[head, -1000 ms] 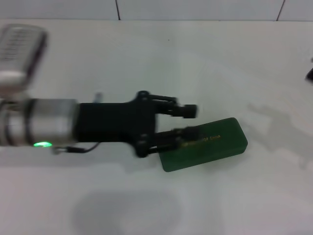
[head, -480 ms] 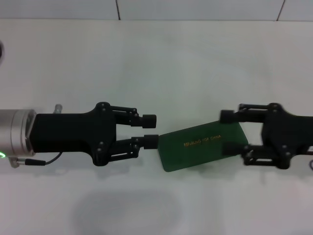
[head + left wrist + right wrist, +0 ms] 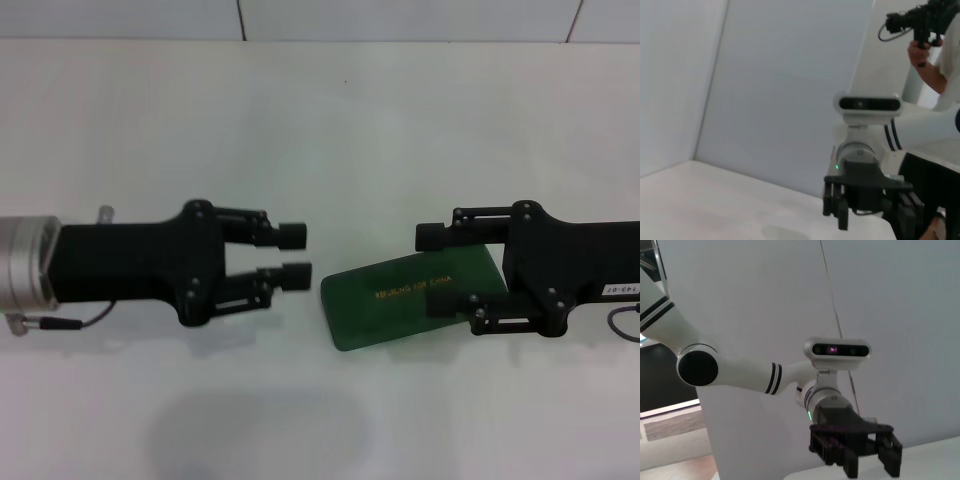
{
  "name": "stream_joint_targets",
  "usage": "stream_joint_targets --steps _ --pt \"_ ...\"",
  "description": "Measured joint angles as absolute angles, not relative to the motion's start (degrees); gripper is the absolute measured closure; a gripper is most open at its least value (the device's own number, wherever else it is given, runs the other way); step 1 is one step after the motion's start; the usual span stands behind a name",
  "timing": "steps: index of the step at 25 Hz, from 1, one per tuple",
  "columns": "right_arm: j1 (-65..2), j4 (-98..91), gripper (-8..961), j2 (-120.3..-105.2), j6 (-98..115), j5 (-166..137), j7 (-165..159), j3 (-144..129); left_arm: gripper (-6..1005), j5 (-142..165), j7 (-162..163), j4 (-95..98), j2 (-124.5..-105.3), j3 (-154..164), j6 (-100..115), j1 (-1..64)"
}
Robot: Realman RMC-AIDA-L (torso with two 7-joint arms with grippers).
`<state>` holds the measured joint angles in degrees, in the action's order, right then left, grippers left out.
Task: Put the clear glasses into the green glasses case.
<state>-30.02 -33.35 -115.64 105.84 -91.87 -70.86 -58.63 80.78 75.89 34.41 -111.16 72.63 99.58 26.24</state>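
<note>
The green glasses case (image 3: 400, 298) lies closed on the white table, its lid with gold lettering facing up, at centre right in the head view. My left gripper (image 3: 295, 255) is open, just left of the case and apart from it. My right gripper (image 3: 438, 271) reaches in from the right, also open. Its lower finger overlaps the right end of the case, and I cannot tell if it touches. The clear glasses are out of view.
The white table (image 3: 320, 120) runs back to a tiled wall. In the left wrist view a person (image 3: 929, 47) stands behind the robot holding a black device. Each wrist view shows the other arm and its wrist camera.
My left gripper has pulled back to the left, off the case. My right gripper has come in from the right to the case's right end.
</note>
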Motion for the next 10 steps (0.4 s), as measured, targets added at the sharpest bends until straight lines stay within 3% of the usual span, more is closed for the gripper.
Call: stream_joint_targets --steps 10 --pt "-30.5 -33.4 329 -115.62 104.8 -91.7 -71.4 -58.7 579 83.8 74.8 34.5 -111.02 70.4 99.9 26.8"
